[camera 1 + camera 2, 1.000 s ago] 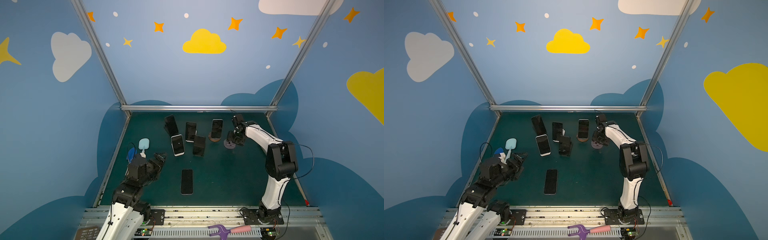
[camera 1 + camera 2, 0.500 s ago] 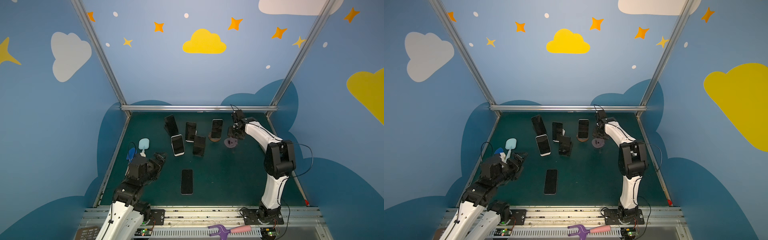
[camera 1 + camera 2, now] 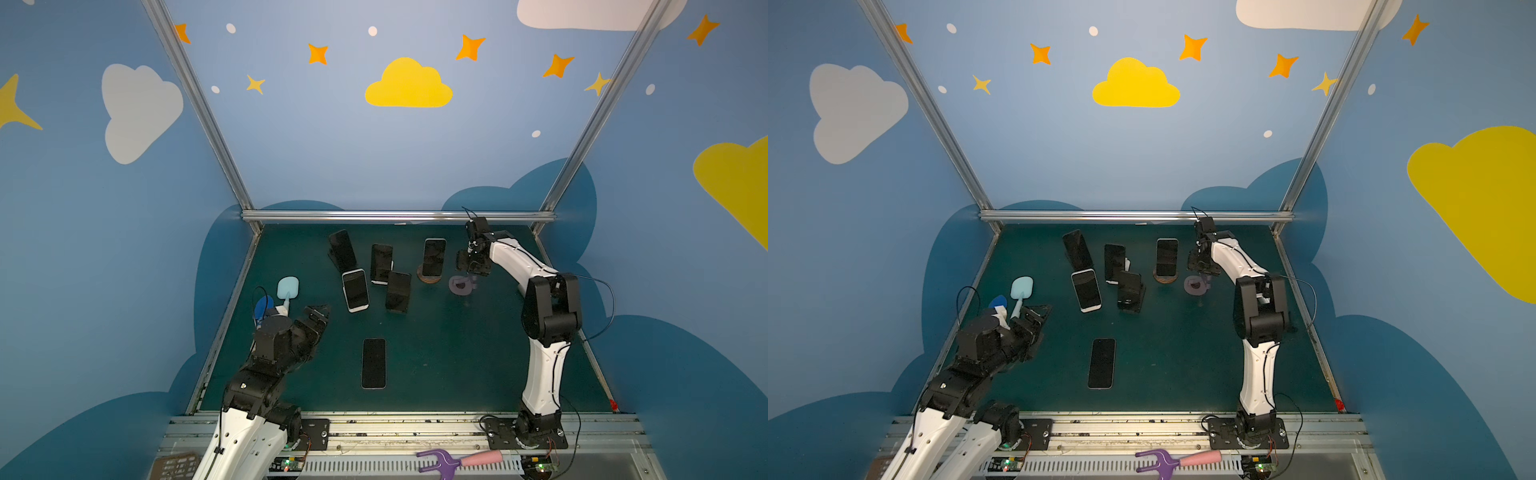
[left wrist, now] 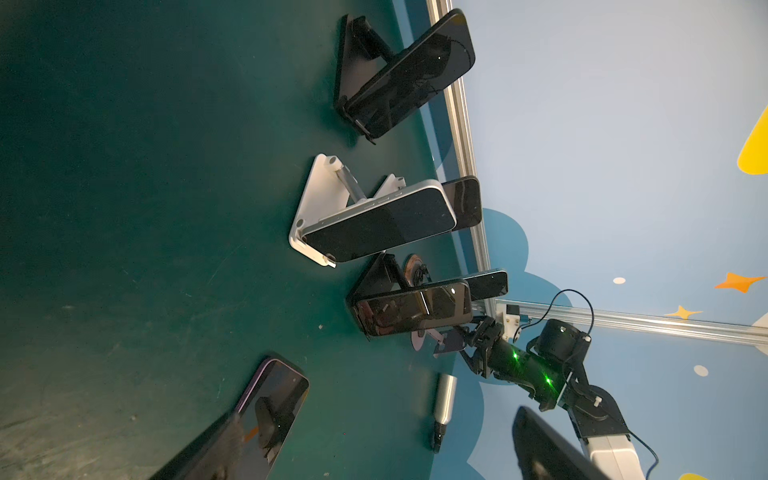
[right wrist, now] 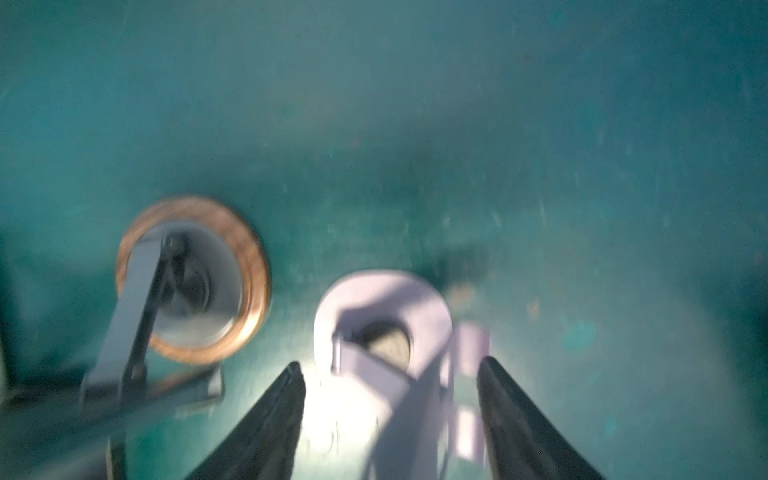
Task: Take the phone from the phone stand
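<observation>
Green mat point(image 3: 457, 353) carried the phone point(image 3: 373, 363) flat near 6 o'clock — apparently freed already. At 1 o'clock the right gripper point(image 5: 389, 362) straddled the empty lilac stand point(image 3: 454, 290), jaws parted, probably letting go; left gripper point(image 3: 318, 313) sat agape at 8 o'clock.

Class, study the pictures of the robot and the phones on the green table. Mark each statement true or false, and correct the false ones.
1. A phone lies flat on the table, off any stand. True.
2. The left gripper holds a phone. False: its jaws stand open and empty.
3. The right gripper has its jaws on either side of the lilac stand. True.
4. The lilac stand carries a phone. False: it is empty.
</observation>
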Motion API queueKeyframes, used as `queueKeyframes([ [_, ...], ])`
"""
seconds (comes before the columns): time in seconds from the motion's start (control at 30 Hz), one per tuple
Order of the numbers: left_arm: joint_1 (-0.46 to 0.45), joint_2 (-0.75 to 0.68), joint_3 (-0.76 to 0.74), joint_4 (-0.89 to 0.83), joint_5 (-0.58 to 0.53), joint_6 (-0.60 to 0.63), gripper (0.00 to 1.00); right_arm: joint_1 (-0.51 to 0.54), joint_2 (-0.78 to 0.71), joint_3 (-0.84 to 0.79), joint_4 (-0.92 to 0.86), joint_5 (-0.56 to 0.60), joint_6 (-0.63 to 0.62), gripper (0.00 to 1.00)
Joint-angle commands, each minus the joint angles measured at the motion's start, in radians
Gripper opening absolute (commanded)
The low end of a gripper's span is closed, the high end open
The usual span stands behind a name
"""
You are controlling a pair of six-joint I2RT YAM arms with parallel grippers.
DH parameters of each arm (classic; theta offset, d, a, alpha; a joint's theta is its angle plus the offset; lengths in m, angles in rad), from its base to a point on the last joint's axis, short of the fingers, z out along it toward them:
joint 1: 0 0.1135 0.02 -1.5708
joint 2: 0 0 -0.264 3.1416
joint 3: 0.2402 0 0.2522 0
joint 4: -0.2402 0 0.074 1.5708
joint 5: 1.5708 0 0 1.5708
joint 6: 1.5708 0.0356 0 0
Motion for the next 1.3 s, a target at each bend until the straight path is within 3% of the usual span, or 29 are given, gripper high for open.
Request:
queueKeyframes([
  [0.0,-0.002,0.009,0.013,-0.001,0.005,0.016,1.0,-0.013,-0.067,0.002,-0.033,-0.015,0.032,0.65],
  [0.13,-0.002,0.003,0.021,-0.005,0.003,0.022,1.0,0.001,-0.071,0.004,-0.065,0.001,0.032,0.58],
  [0.23,-0.002,-0.02,0.02,-0.022,-0.003,0.019,1.0,-0.002,-0.123,-0.041,-0.038,-0.013,-0.004,0.59],
  [0.47,-0.002,-0.049,0.003,-0.05,0.006,0.027,1.0,-0.111,-0.28,-0.252,0.121,-0.103,0.065,0.57],
  [0.6,-0.002,-0.024,-0.009,-0.016,0.043,0.018,1.0,-0.155,-0.194,-0.201,0.193,-0.135,0.088,0.56],
  [0.73,-0.002,-0.019,-0.006,-0.009,0.051,0.001,1.0,-0.172,-0.036,0.069,-0.003,-0.242,0.09,0.52],
  [0.8,-0.002,-0.038,-0.012,-0.017,0.03,-0.001,1.0,-0.144,-0.017,0.095,-0.001,-0.319,0.08,0.5],
  [0.83,-0.002,-0.049,-0.014,-0.023,0.022,-0.002,1.0,-0.119,-0.018,0.108,-0.028,-0.288,0.066,0.52],
  [0.97,-0.002,-0.061,-0.018,-0.035,0.023,0.004,1.0,-0.143,-0.044,0.036,0.047,-0.212,0.072,0.52],
  [1.03,-0.002,-0.05,-0.025,-0.024,0.027,0.001,1.0,-0.18,-0.012,0.035,0.084,-0.243,0.132,0.47],
  [1.17,-0.002,-0.029,-0.017,-0.031,0.046,0.007,1.0,-0.164,0.053,0.093,-0.06,-0.205,0.096,0.43],
  [1.27,-0.002,-0.053,-0.037,-0.03,0.042,-0.007,1.0,-0.153,0.025,-0.008,-0.041,-0.202,0.085,0.38],
])
